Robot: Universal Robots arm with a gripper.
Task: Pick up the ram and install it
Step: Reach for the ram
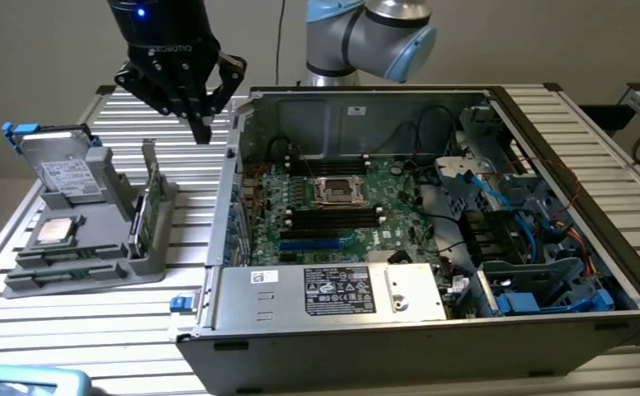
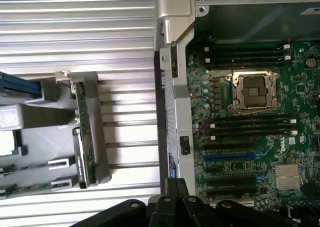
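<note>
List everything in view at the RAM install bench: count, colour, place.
ram: 2, dark green, on edge in the holder
holder: 1, grey, on the table at the exterior view's left
drive: 1, grey with blue tabs, in the holder
processor chip: 1, silver, flat in the holder
computer case: 1, dark grey, open, mid-table
motherboard: 1, green, inside the case
processor socket: 1, silver, mid-motherboard
memory slots: several, black, either side of the socket
cables: several, blue and black, inside the case at the exterior view's right
table: 1, silver slats
robot arm: 1, grey and light blue, behind the case
gripper: 1, black, fingers shut, holding nothing, above the table near the holder
</note>
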